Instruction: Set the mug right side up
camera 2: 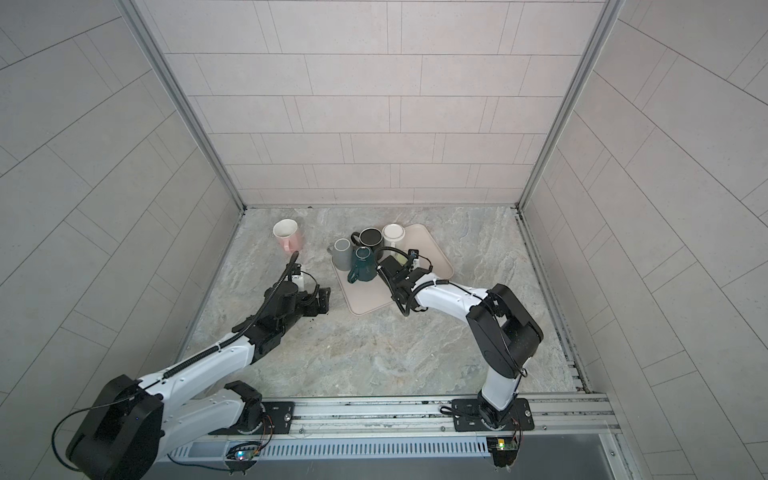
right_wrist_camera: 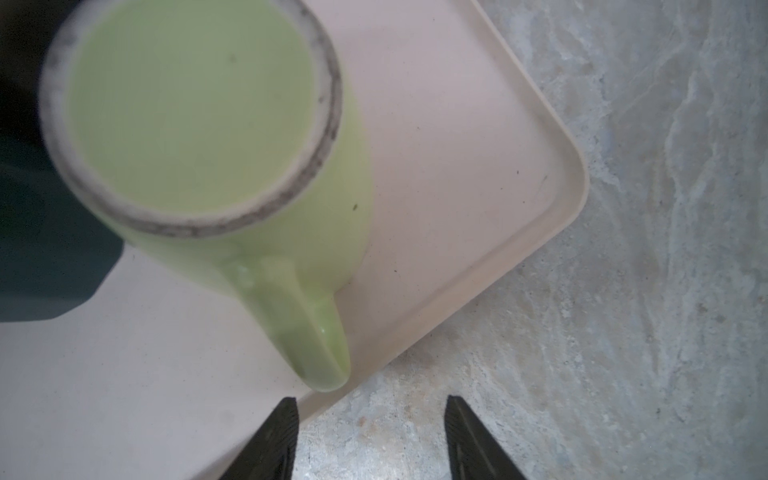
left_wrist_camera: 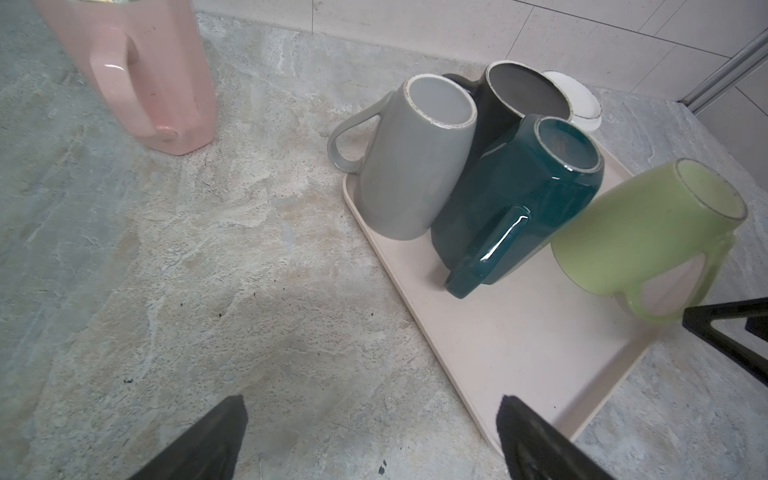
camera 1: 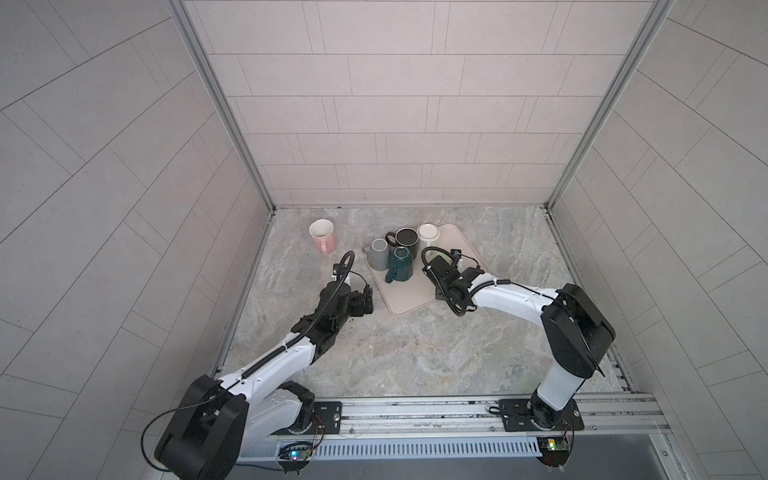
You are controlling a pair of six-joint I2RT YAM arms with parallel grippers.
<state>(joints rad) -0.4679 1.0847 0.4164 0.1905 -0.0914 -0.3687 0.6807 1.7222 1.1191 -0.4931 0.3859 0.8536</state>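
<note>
The mug I'm after is the light green ceramic mug (right_wrist_camera: 199,116). It stands mouth down on the pale beige rectangular plastic tray (right_wrist_camera: 457,124), at the tray's right side. Its unglazed foot ring faces up, and its handle points toward the tray's near right edge.

My right gripper (right_wrist_camera: 370,401) sits low at that edge, just beside the handle. Its fingers are partly spread, about halfway by the look of it, with only bare tray rim and table between them. It has hold of nothing. From the left wrist camera I see its black fingertips (left_wrist_camera: 706,324) right next to the lower end of the handle, but I cannot tell whether they touch.

My left gripper (left_wrist_camera: 371,401) hangs over the grey marble-patterned table (camera 1: 415,353), just left of the tray's near left side. Its fingers are spread fully wide and it is empty.

Four more mugs stand upside down on the far left part of the tray, bunched close:
- a grey ceramic mug (left_wrist_camera: 407,166) at the left edge
- a dark teal glazed mug (left_wrist_camera: 511,199) just right of it, between the grey and the green
- a black mug (left_wrist_camera: 528,91) behind those two
- a white mug (left_wrist_camera: 582,99) farthest back

A pink ceramic mug (camera 1: 323,241) stands upright on the table, off the tray to the far left, its opening up.
</note>
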